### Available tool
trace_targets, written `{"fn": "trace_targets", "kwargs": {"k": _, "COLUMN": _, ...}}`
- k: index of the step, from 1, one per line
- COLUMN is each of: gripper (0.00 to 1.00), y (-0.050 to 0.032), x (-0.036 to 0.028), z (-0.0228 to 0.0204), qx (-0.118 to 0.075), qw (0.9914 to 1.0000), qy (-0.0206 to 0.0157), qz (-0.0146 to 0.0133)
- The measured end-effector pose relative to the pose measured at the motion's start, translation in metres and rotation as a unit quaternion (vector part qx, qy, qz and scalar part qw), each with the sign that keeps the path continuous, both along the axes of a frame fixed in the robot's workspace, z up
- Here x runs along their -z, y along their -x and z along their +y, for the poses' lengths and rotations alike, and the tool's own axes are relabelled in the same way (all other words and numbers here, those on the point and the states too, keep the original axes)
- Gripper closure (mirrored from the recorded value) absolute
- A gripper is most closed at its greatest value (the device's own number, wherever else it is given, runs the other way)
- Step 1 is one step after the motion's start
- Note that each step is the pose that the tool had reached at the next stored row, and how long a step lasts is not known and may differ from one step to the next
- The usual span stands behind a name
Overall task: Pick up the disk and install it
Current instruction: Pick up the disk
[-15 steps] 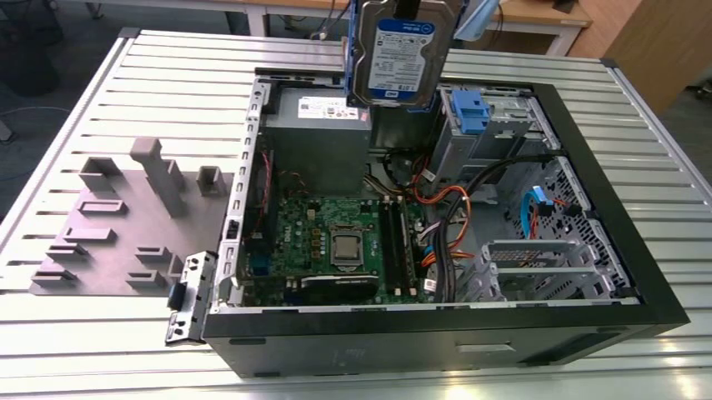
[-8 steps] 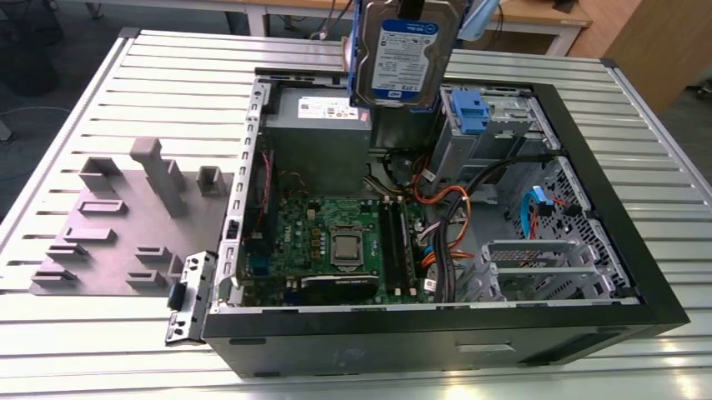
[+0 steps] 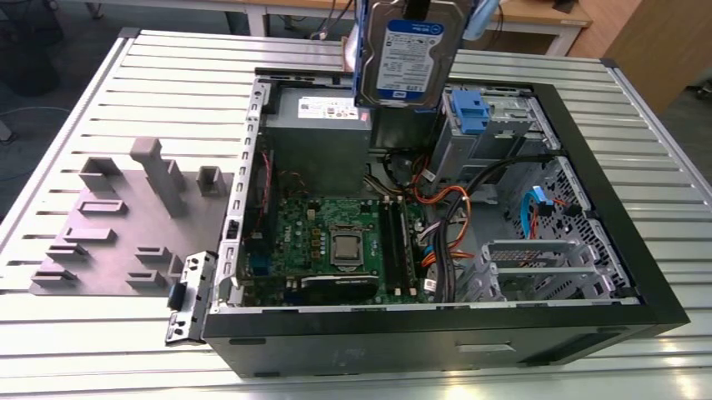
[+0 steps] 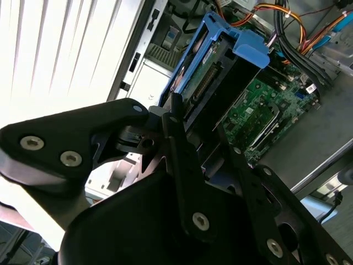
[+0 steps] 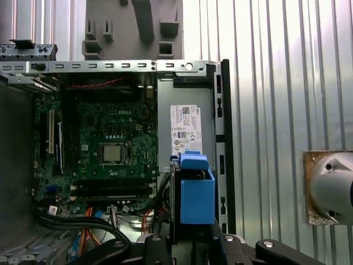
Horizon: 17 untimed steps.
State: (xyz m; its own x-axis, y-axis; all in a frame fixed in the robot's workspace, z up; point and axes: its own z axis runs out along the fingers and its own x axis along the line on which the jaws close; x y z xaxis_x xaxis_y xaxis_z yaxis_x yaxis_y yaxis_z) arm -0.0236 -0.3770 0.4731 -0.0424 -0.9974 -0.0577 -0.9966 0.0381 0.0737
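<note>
The disk point(image 3: 406, 58), silver with a white-and-blue label and blue side rails, hangs upright above the back of the open computer case point(image 3: 623, 208), over the power-supply area. In both wrist views my gripper point(image 4: 196, 118) point(image 5: 190, 240) is shut on the disk point(image 4: 220, 61), its black fingers point(image 4: 179, 143) clamping the two sides. The disk's blue rail end point(image 5: 197, 193) points down toward the case interior, next to the grey power-supply box point(image 5: 185, 132). The motherboard point(image 5: 105, 149) lies below.
A drive bay with a blue latch point(image 3: 468, 112) stands at the case's back, toward the exterior view's right. Orange and black cables point(image 3: 445, 208) run beside the motherboard point(image 3: 333, 242). A grey fixture block point(image 3: 122, 217) and a loose metal bracket point(image 3: 189, 296) lie on the slatted table on the exterior view's left.
</note>
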Motion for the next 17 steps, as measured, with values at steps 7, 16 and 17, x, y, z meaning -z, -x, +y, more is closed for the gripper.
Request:
{"fn": "trace_targets", "kwargs": {"k": 7, "gripper": 0.65, "y": -0.0083, "x": 0.0001, "z": 0.0, "qx": 0.0, "qw": 1.0, "qy": 0.0, "qz": 0.0}}
{"fn": "trace_targets", "kwargs": {"k": 16, "gripper": 0.65, "y": -0.0107, "x": 0.0, "z": -0.0009, "qx": 0.0, "qw": 1.0, "qy": 0.0, "qz": 0.0}}
{"fn": "trace_targets", "kwargs": {"k": 17, "gripper": 0.65, "y": -0.0107, "x": 0.0001, "z": -0.0015, "qx": 0.0, "qw": 1.0, "qy": 0.0, "qz": 0.0}}
